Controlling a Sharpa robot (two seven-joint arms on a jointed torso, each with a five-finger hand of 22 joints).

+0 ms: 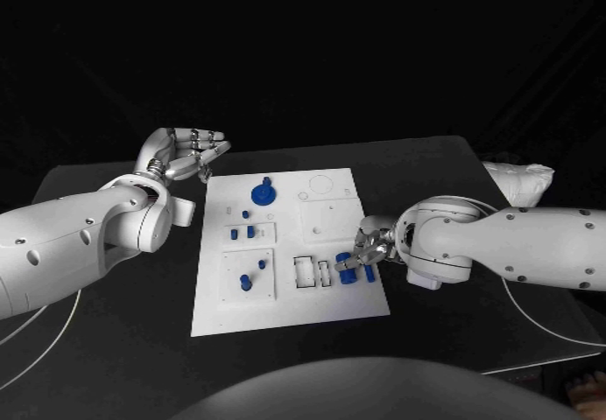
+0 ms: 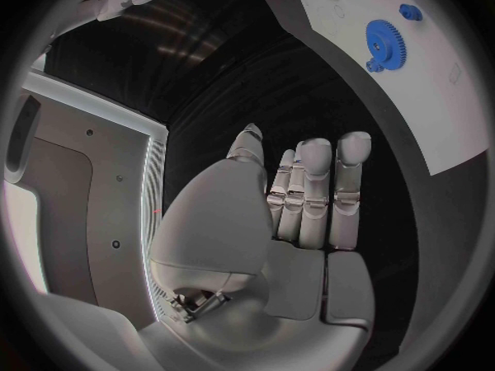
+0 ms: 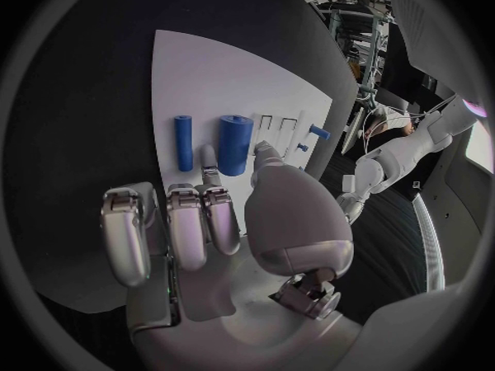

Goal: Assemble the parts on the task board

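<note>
Board [image 1: 288, 297] first, in your head view: a white plate lying flat in the middle of the black tabletop [image 1: 114, 350], long axis running away from the robot. You can see a blue gear [image 1: 263, 193] lying flat near its far left corner, small blue pegs [image 1: 249, 232] in the recessed panels below it, and a short blue piece [image 1: 243, 282] in the lower left panel. Near the right edge, two blue cylinders [image 1: 369, 272] lie side by side, long axes running along the board's length, beside empty rectangular slots [image 1: 303, 272]. The left hand [image 1: 189, 150] hovers off the board's far left corner, fingers loosely curled, holding nothing that you can see. The right hand [image 1: 366, 245] comes in from the right over the board's edge, fingertips down at the cylinders; whether it grips one you cannot tell here.

Left wrist view: your left hand [image 2: 294, 223] is open, fingers straight and close together, palm bare, held above dark tabletop. The board's edge [image 2: 454, 140] curves past it, with the gear [image 2: 387, 44] flat on it and a small blue peg [image 2: 411, 11] just beyond.

Right wrist view: the two cylinders lie parallel on the board, a thin one [image 3: 184, 143] and a thicker one [image 3: 234, 144]. Your right hand [image 3: 227, 223] has a fingertip and the thumb tip resting at the thicker cylinder's near end, the other fingers curled in; you cannot tell whether it is pinched. Outlined slots [image 3: 276, 128] and small blue bits [image 3: 318, 132] lie beyond.
</note>
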